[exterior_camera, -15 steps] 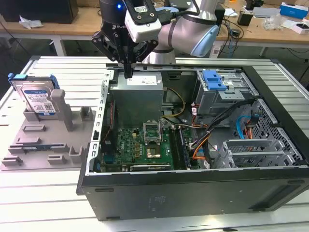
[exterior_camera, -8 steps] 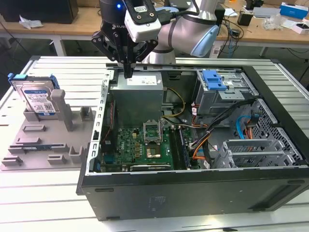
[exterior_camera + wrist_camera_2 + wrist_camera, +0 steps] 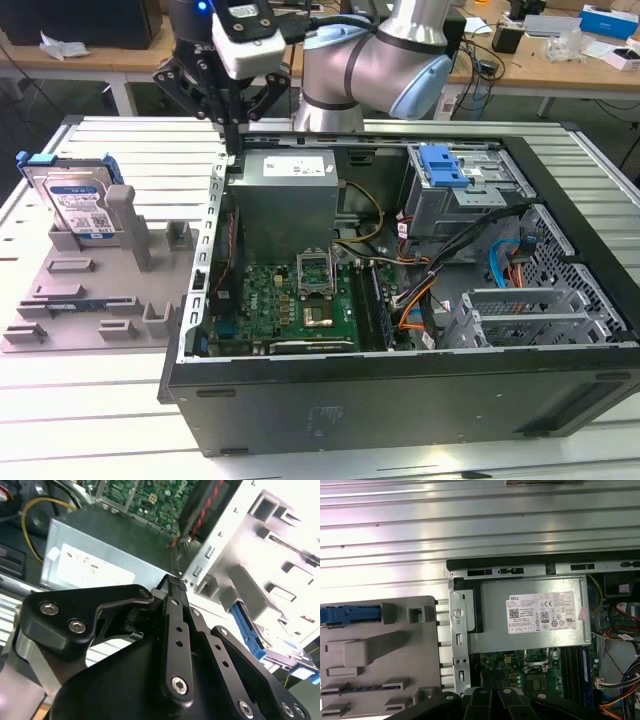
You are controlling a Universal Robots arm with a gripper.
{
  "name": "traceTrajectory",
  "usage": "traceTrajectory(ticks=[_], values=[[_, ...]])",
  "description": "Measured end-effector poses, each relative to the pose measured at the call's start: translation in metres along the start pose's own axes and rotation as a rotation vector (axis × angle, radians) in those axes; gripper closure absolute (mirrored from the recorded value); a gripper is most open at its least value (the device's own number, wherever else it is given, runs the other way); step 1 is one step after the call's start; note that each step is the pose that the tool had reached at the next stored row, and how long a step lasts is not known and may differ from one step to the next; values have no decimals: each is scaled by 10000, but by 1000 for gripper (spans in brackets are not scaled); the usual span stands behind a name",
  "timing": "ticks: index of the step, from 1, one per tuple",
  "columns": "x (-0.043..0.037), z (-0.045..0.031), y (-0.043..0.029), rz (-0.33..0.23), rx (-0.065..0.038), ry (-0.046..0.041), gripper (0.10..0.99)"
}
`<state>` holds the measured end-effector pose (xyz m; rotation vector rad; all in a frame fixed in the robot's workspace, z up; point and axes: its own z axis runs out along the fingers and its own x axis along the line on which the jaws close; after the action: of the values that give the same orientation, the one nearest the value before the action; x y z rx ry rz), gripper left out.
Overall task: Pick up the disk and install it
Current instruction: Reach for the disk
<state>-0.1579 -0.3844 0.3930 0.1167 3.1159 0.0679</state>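
The disk [image 3: 76,203], a silver drive with a white-and-blue label in a blue rail bracket, leans upright in the grey fixture [image 3: 90,300] on the exterior view's left. In the first wrist view its blue rail [image 3: 350,615] shows edge-on. My gripper [image 3: 232,140] hangs above the back left corner of the open computer case [image 3: 400,390], to the right of the disk and apart from it. Its fingers [image 3: 175,587] are pressed together and shut, with nothing between them.
Inside the case are a grey power-supply box [image 3: 285,195], a green motherboard [image 3: 300,295], loose cables [image 3: 420,300] and a drive cage with a blue latch [image 3: 443,165]. All of this stands on a ribbed metal table [image 3: 120,140]. Desks with clutter stand behind.
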Motion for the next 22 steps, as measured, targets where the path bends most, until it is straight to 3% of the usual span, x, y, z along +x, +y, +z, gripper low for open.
traceTrajectory(ticks=[11,14,22], values=[[480,-1,109,2,1,9,980],[662,0,143,2,1,17,980],[1024,6,237,0,2,31,980]])
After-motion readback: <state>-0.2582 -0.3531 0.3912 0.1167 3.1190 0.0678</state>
